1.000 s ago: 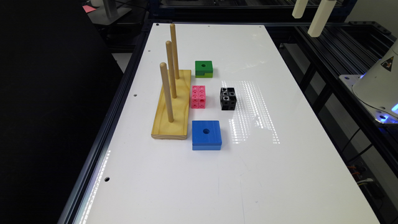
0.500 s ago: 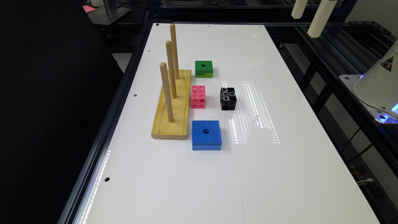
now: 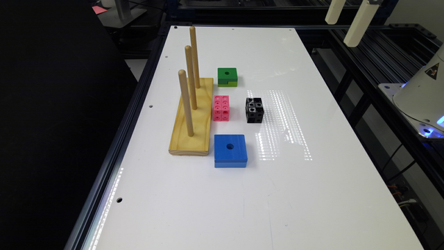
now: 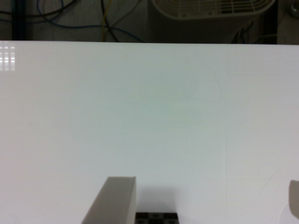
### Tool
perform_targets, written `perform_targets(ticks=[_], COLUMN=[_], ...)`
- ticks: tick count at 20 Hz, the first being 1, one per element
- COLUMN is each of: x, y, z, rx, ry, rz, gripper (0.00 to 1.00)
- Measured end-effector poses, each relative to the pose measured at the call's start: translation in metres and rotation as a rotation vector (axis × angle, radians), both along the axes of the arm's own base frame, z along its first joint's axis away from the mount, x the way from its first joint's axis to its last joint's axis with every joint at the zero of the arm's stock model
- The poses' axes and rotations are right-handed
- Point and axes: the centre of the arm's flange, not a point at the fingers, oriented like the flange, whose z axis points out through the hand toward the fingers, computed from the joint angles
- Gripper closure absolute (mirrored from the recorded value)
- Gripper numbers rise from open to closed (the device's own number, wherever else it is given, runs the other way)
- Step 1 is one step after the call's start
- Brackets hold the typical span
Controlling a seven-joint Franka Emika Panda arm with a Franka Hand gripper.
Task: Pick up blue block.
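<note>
The blue block [image 3: 230, 150], flat and square with a round centre hole, lies on the white table [image 3: 312, 194] just off the near end of the wooden peg base. My gripper [image 3: 341, 33] hangs high over the table's far corner on the exterior view's right, well away from the blue block. In the wrist view the gripper [image 4: 208, 184] is open, its two pale fingers [image 4: 114, 200] wide apart with nothing between them.
A wooden base [image 3: 194, 121] with three upright pegs stands toward the exterior view's left. Beside it sit a pink cube [image 3: 221, 108], a black cube [image 3: 254, 109] [image 4: 156, 218] and a smaller green block [image 3: 227, 76]. The robot's white base [image 3: 421, 100] is at the right.
</note>
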Motion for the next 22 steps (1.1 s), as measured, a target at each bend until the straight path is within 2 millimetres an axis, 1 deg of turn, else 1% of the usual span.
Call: perform_targets(ticks=[7,15,17,22], x=[0.015,0.043,0.052,0.066], y=[0.017,0.035,0.045,0.060], z=[-0.002,-0.002,-0.002,-0.002], rx=[0.000,0.004,0.006,0.008], ry=[-0.011,-0.002,0.001,0.007], rz=[-0.001,0.000,-0.001,-0.001], gripper=[0.00,0.00,0.00,0.00])
